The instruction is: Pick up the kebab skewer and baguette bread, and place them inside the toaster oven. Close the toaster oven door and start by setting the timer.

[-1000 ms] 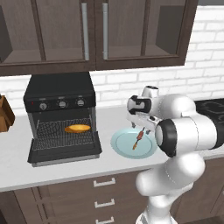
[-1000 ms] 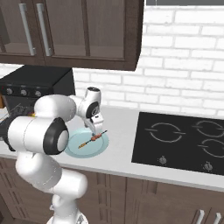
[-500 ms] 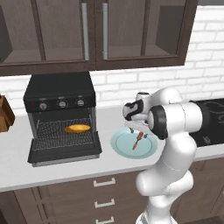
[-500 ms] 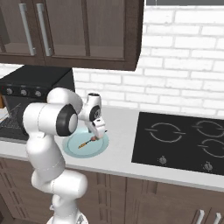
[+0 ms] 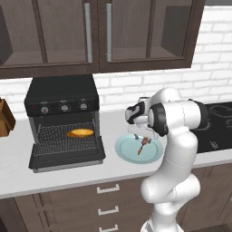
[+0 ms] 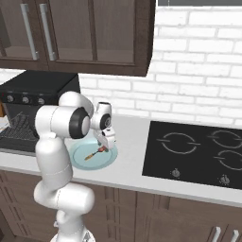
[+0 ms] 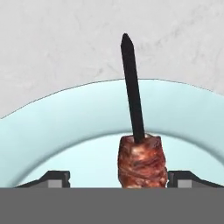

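Open jaws straddle kebab skewer (image 7: 141, 162) on plate (image 7: 65, 127)

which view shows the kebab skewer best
The hand view: the kebab skewer sits close up between the gripper's fingertips, on the pale blue plate. Both base views show it small, partly behind the hand.
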Controlling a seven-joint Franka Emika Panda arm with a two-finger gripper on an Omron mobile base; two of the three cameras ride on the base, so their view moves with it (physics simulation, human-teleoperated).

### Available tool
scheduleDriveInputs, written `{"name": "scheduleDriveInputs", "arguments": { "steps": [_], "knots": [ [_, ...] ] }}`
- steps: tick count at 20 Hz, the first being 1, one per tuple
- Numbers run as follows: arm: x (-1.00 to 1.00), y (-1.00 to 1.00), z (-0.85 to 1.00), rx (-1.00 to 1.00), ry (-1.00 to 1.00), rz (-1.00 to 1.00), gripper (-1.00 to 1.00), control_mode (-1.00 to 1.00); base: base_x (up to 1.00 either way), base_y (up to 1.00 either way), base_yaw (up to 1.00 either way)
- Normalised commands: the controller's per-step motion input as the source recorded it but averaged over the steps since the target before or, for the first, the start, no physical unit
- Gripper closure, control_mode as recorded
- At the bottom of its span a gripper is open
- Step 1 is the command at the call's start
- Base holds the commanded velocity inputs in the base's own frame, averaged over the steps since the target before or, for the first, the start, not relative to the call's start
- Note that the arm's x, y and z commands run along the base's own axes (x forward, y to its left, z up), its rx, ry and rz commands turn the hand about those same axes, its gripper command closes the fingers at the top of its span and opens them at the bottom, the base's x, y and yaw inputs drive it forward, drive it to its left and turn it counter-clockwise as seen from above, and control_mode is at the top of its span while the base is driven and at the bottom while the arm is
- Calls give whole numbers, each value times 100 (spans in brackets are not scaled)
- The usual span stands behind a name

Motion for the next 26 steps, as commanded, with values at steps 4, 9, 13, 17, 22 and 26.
{"name": "scheduleDriveInputs", "arguments": {
  "steps": [4, 9, 13, 17, 22, 26],
  "knots": [
    [0, 0, -33, 0, 0, 0, 100, -100, 0, 0, 0],
    [-7, 0, -41, 0, -1, 0, 100, -100, 0, 0, 0],
    [-41, 0, -52, 0, -5, 0, 100, -100, 0, 0, 0],
    [-61, 0, -35, 0, -10, -1, 100, -100, 0, 0, 0],
    [-48, -3, 14, 1, -8, -11, 100, -100, 0, 0, 0],
    [-23, -1, 65, 2, 0, -19, 100, -100, 0, 0, 0]
  ]
}}
